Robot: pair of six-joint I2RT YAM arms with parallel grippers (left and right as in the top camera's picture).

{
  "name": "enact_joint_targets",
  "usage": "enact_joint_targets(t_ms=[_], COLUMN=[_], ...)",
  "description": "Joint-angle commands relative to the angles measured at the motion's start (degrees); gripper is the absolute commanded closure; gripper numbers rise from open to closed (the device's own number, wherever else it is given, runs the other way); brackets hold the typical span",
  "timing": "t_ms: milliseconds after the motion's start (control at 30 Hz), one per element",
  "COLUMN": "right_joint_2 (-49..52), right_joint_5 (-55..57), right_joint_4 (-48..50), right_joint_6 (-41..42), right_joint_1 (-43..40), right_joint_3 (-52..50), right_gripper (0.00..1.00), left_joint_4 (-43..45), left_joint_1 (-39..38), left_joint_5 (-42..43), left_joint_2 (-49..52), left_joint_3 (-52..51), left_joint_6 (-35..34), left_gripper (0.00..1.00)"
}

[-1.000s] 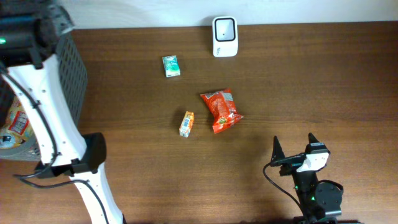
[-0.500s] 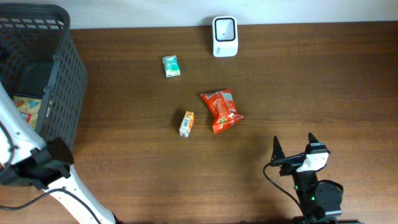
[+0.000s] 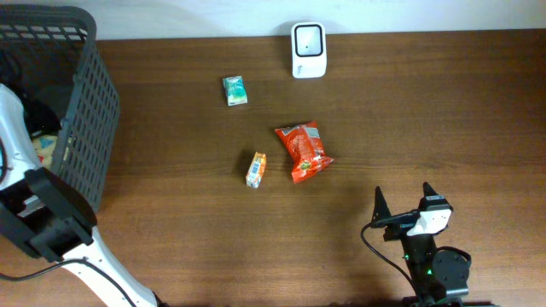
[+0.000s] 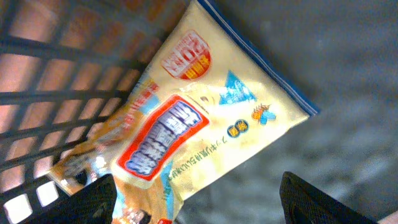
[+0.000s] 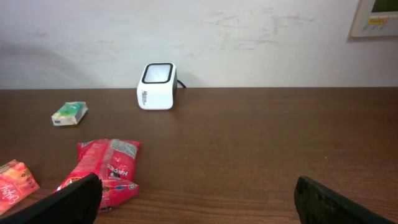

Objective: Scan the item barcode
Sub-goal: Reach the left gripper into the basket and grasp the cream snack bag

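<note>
Left gripper [image 4: 199,202] – widened, yellow snack bag [image 4: 186,124] not yet grasped in far-left basket [image 3: 94,111]; right gripper [image 5: 199,199] wide, idle – next item due

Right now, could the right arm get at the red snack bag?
Probably yes: the right gripper is open, and only bare table lies between it and the red snack bag.

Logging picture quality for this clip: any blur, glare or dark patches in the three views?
Overhead: sharp, evenly lit, no glare. Left wrist: dim and grainy inside the basket, snack bag slightly soft, print still legible. Right wrist: crisp, scanner well lit.
</note>
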Motion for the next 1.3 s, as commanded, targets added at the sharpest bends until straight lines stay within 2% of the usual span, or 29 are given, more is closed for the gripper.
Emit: enact_joint_targets(t_ms=[0, 133, 367, 733, 767, 833, 867, 967, 1133, 1267], right_joint_2=[-0.3, -0.3, -0.3, -0.3, -0.3, -0.3, -0.3, -0.3, -0.3, -0.3], right_joint_5=[0.7, 0.7, 0.7, 0.7, 0.7, 0.7, 0.7, 0.7, 0.7, 0.7], right_joint_4=[-0.3, -0.3, -0.3, -0.3, -0.3, -0.3, -0.3, -0.3, -0.3, -0.3], right_joint_6=[0.2, 0.2, 0.2, 0.2, 0.2, 0.2, 0.2, 0.2, 0.2, 0.2], right_joint_1=[-0.4, -0.4, -0.4, -0.4, -0.4, -0.4, -0.4, -0.4, -0.4, -0.4], right_joint_3=[-0.3, -0.3, -0.3, -0.3, -0.3, -0.3, -0.3, -0.3, -0.3, -0.3], right_gripper=[0.02, 0.02, 0.02, 0.01, 0.02, 0.02, 0.02, 0.02, 0.02, 0.02], left_joint_4=[2.6, 6.0, 10.8, 19.1, 19.6, 20.3, 20.7, 21.1, 21.0, 21.7], left_joint_1=[0.1, 0.1, 0.1, 0.4, 0.7, 1.6, 2.1, 3.0, 4.0, 4.0], left_joint_5=[-1.1, -1.2, -1.1, -4.8, -4.8, -4.8, -4.7, -4.2, 2.0, 3.9], left_joint_2=[-0.3, -0.3, -0.3, -0.3, -0.3, -0.3, -0.3, -0.3, -0.3, -0.3], left_joint_3=[-5.4, -10.4, -17.6, -24.1, -24.3, -24.4, -24.5, -24.6, -25.0, -26.1], left_joint_6=[5.8, 8.2, 13.4, 13.5, 13.5, 13.5, 13.5, 13.5, 13.5, 13.5], left_gripper=[0.18, 0.21, 0.18, 0.18, 0.20, 0.31, 0.34, 0.38, 0.40, 0.57])
